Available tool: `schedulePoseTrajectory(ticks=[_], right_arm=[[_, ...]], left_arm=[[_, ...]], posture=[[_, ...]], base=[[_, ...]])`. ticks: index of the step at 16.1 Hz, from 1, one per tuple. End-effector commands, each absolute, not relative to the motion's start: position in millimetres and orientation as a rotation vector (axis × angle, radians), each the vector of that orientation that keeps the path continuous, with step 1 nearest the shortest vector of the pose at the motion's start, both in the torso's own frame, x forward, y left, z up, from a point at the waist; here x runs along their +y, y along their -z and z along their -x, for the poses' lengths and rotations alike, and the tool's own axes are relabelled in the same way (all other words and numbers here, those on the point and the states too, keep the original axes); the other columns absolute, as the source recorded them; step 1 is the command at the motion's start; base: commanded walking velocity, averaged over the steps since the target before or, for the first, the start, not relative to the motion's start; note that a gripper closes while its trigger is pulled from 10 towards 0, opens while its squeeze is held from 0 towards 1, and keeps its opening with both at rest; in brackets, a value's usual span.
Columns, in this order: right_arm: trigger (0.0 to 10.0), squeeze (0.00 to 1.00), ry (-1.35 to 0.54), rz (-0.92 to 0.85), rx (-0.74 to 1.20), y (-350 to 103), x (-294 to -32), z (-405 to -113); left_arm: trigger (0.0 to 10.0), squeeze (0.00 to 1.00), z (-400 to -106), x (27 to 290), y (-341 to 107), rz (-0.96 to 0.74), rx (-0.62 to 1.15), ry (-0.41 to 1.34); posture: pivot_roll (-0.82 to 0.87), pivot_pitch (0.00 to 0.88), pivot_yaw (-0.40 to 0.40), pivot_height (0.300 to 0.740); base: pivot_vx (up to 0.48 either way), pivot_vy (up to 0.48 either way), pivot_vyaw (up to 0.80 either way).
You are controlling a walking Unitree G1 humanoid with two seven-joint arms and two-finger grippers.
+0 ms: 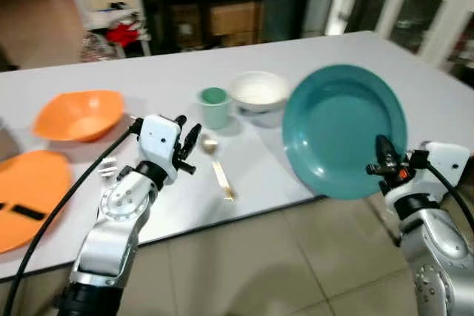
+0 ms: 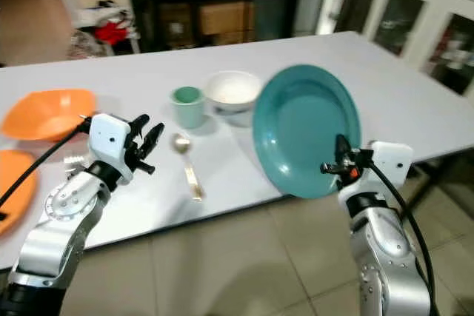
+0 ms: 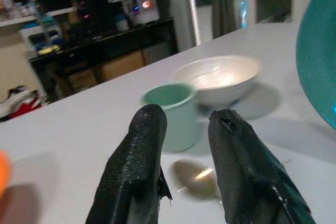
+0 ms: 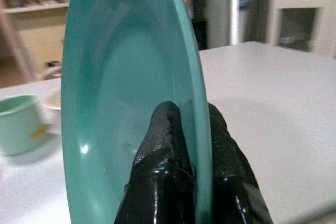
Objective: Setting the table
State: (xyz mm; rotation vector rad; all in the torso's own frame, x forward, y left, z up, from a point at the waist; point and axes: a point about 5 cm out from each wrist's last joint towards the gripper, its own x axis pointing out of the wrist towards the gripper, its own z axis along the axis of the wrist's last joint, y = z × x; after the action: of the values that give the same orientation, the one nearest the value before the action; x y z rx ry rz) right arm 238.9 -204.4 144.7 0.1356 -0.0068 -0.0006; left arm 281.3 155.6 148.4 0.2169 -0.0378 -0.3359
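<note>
Right gripper point(image 4: 189, 156) clamps the rim of the teal plate point(image 1: 337, 127), held tilted on edge above the table point(image 1: 415, 86) near its front edge. Left gripper point(image 3: 186, 156) hovers with fingers parted, empty, near the spoon point(image 1: 216, 164), cup point(image 1: 214, 106) and white bowl point(image 1: 258, 91).

The two head cameras look forward and down at the white table point(image 1: 178, 79) from its near edge and share almost the same scene. Each wrist camera looks very closely along its own fingers across the table; both catch the green cup point(image 3: 173, 111).
</note>
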Motion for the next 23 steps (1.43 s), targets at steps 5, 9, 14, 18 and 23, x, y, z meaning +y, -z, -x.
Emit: schedulePoseTrajectory(ticks=[5,9,14,18,23], right_arm=[[10.0,0.00,-0.124,-0.101,-0.032,-154.8,-192.0,-238.4],[10.0,0.00,-0.120,-0.152,-0.028,-154.5,-194.4,-237.1],[10.0,0.00,-0.248,-0.228,-0.002,-157.8,-189.8,-232.3],[10.0,0.00,-0.365,-0.412,0.044,-159.4,-182.9,-221.9],[10.0,0.00,-0.321,-0.674,0.272,-137.0,-194.2,-205.7]], left_arm=[[10.0,0.00,-281.7,159.3,-150.8,-0.227,-0.044,0.325],[10.0,0.00,-281.6,158.8,-150.8,-0.229,-0.044,0.331],[10.0,0.00,-281.3,156.5,-154.1,-0.188,-0.051,0.371],[10.0,0.00,-277.0,158.4,-165.8,-0.171,-0.065,0.524],[10.0,0.00,-272.1,160.1,-167.5,-0.196,-0.021,0.657]], posture=[[-0.03,0.000,-0.016,0.740],[-0.03,0.000,-0.014,0.740],[-0.03,0.000,-0.014,0.740],[-0.04,0.000,-0.009,0.740],[-0.06,0.000,0.007,0.740]], base=[[0.346,0.000,0.00],[0.349,0.000,0.00],[0.297,0.000,0.00],[0.000,0.000,0.00],[0.000,0.000,0.00]])
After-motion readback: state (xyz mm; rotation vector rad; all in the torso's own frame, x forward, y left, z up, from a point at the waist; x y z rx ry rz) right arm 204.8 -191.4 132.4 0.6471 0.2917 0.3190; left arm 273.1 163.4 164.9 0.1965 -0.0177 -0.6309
